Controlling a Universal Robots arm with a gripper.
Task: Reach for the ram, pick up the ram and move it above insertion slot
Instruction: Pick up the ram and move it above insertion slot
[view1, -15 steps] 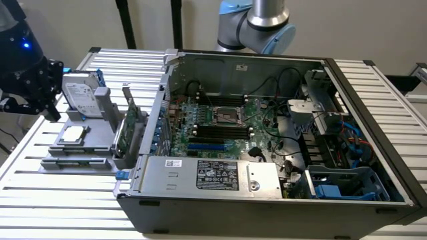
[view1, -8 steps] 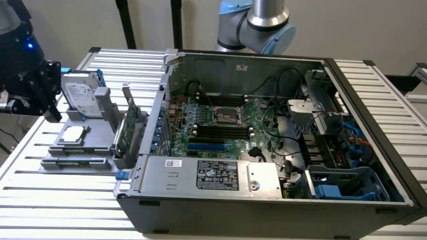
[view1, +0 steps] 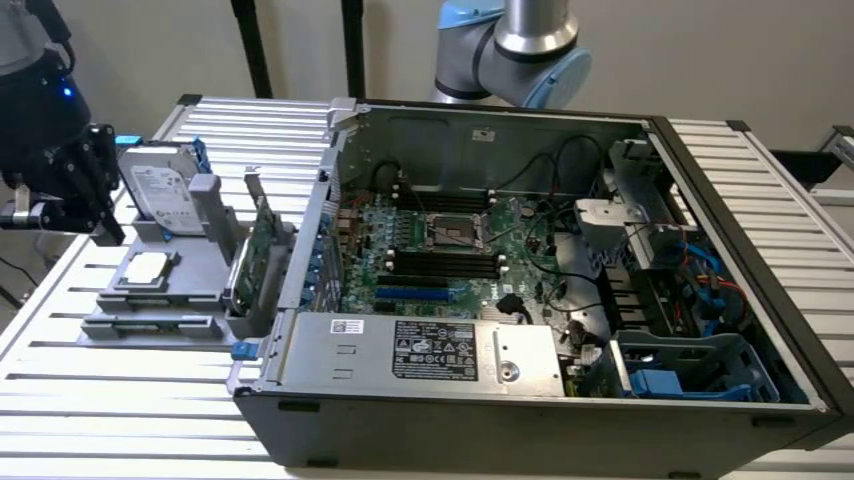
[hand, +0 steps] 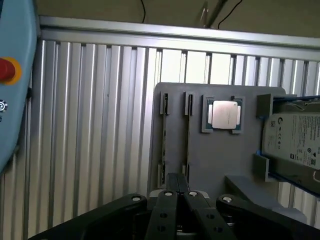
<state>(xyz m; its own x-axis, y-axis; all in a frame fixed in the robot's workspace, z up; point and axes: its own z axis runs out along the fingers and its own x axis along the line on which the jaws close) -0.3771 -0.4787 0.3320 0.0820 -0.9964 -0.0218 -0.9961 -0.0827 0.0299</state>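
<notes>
**Fig.** End effector, fingers pressed together and empty, over the gray holder on the slatted surface. The ram, seemingly the thin strip in the holder's narrow slot near the fingertips, stands on edge, probably so its long faces can be pinched.

An open computer case sits on the slatted counter; beside it, a grey holder carries an upright hard drive (blue rails), with the gripper just beside it.
</notes>
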